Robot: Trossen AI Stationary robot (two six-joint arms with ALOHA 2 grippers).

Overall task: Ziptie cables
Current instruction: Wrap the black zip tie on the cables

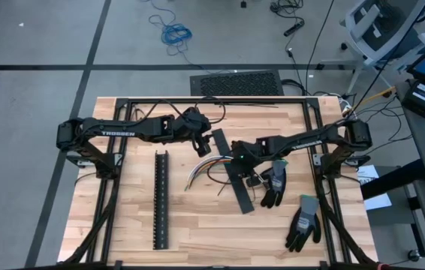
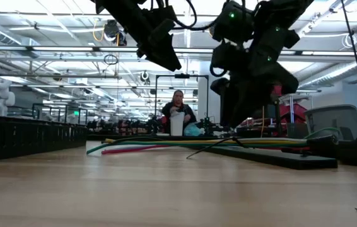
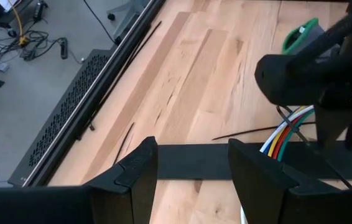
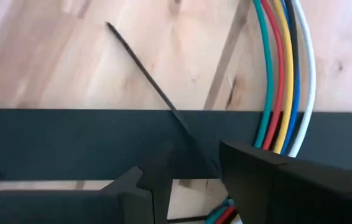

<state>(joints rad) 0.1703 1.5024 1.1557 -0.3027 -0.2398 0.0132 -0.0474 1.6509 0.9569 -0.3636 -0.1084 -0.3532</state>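
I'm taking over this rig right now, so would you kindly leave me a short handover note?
Left gripper: open, empty, raised over the table's middle, above the flat black strip.
Right gripper: low over that strip, its fingers at a thin black zip tie; whether it has gripped it cannot be told.
Cables: loose coloured bundle lying across the flat black strip, ends fanned out, the zip tie looped loosely round them.
Black slotted strip lies apart, on the left arm's side.
Done: nothing tied.
Left: grip the tie's tail, cinch.
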